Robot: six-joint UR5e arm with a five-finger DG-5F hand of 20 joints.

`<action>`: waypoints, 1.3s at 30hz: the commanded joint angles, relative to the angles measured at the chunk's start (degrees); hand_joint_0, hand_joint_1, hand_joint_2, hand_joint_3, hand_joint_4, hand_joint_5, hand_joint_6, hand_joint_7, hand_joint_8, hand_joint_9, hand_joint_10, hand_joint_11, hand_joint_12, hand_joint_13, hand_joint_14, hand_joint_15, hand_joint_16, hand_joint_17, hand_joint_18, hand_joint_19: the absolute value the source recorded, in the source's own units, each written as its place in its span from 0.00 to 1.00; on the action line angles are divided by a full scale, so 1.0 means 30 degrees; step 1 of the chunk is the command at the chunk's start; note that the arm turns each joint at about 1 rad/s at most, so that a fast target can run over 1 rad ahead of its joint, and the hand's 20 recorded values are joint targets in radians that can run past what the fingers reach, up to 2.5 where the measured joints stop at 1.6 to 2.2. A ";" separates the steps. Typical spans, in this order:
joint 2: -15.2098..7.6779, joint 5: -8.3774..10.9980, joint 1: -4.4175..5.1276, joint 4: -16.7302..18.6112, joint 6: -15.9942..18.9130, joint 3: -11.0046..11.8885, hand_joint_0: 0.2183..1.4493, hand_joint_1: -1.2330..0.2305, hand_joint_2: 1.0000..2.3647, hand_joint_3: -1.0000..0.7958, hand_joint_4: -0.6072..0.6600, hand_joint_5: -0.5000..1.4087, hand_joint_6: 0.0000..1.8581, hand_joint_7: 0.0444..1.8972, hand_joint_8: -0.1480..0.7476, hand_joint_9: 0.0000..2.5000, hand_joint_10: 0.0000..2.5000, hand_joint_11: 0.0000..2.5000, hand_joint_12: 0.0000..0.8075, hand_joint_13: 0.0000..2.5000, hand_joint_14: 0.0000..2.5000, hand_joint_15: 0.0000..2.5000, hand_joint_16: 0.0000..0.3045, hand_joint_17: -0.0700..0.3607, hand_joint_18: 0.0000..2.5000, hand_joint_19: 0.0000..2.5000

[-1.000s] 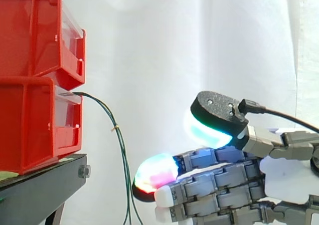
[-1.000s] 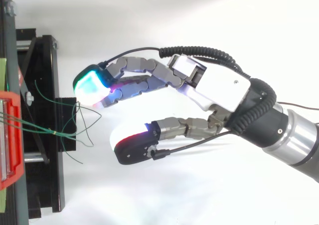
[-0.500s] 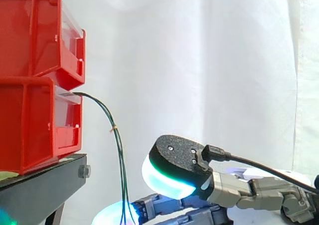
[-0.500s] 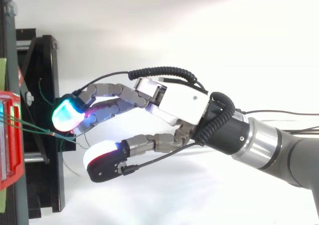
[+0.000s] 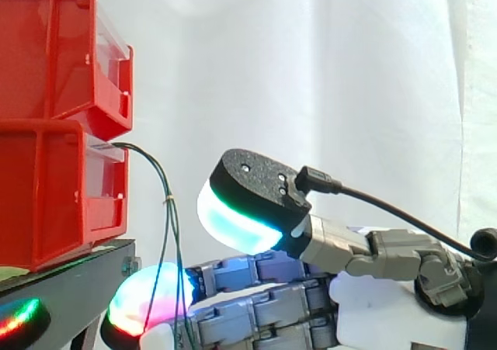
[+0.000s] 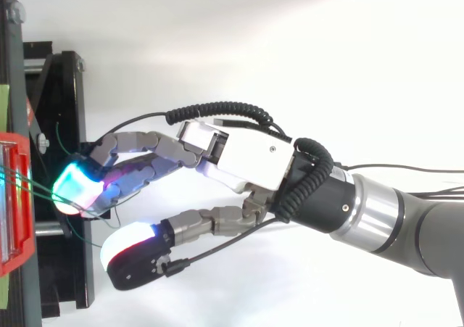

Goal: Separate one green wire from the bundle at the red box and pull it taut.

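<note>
The green wires (image 5: 165, 188) leave the lower red box (image 5: 46, 187) and hang nearly straight from 12 to 6 o'clock, crossing the fingertips (image 5: 140, 307). The hand (image 6: 250, 153) is spread wide and appears to grip nothing. Its thumb stands at 3 o'clock from the strands.

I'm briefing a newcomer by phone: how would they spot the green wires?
Find the two stacked red bins at the side view's left. From the lower bin's front top edge, thin green wires arc out and hang down past the black stand. They alone are thin and green, bound by a small pale tie.
</note>
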 commanded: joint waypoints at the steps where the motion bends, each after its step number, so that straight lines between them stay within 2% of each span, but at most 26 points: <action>1: 0.0004 -0.0103 -0.0021 -0.0054 0.0022 0.0257 0.27 0.41 0.00 0.28 0.76 0.20 0.27 0.48 0.49 0.35 0.00 0.09 0.33 0.27 0.00 0.04 0.11 0.33 0.25 0.06; 11: 0.0004 -0.0132 -0.0021 -0.0054 0.0022 0.0579 0.29 0.41 0.00 0.28 0.75 0.20 0.27 0.49 0.48 0.35 0.00 0.09 0.34 0.28 0.00 0.04 0.10 0.33 0.25 0.06; 18: 0.0004 -0.0279 -0.0050 -0.0054 -0.0007 0.0814 0.22 0.51 0.00 0.28 0.73 0.19 0.27 0.42 0.49 0.35 0.00 0.08 0.41 0.27 0.00 0.05 0.15 0.40 0.27 0.08; 20: 0.0004 -0.0279 -0.0109 0.0005 0.0022 0.0784 0.20 0.52 0.00 0.28 0.73 0.19 0.27 0.42 0.49 0.35 0.00 0.08 0.43 0.27 0.00 0.04 0.16 0.42 0.27 0.08; 24: -0.0025 -0.0308 -0.0577 -0.0288 0.0198 0.0784 0.18 0.53 0.00 0.28 0.73 0.18 0.27 0.42 0.50 0.34 0.00 0.08 0.46 0.27 0.00 0.05 0.18 0.45 0.27 0.08; 28: -0.0025 -0.0367 -0.0870 -0.0552 0.0228 0.0755 0.17 0.52 0.00 0.28 0.73 0.18 0.27 0.43 0.51 0.34 0.00 0.13 0.48 0.27 0.00 0.06 0.19 0.46 0.28 0.09; 30: -0.0025 -0.0367 -0.0900 -0.0581 0.0198 0.0696 0.16 0.51 0.00 0.28 0.73 0.18 0.27 0.43 0.51 0.34 0.00 0.14 0.48 0.27 0.00 0.06 0.19 0.46 0.28 0.09; 36: -0.0025 -0.0308 -0.1075 0.0122 0.0110 -0.0153 0.16 0.50 0.00 0.28 0.73 0.18 0.27 0.44 0.52 0.29 0.00 0.16 0.49 0.27 0.00 0.07 0.19 0.46 0.29 0.09; 39: -0.0025 -0.0308 -0.1075 0.0122 0.0110 -0.0183 0.16 0.49 0.00 0.28 0.73 0.18 0.27 0.44 0.53 0.28 0.00 0.19 0.49 0.27 0.00 0.09 0.19 0.46 0.29 0.09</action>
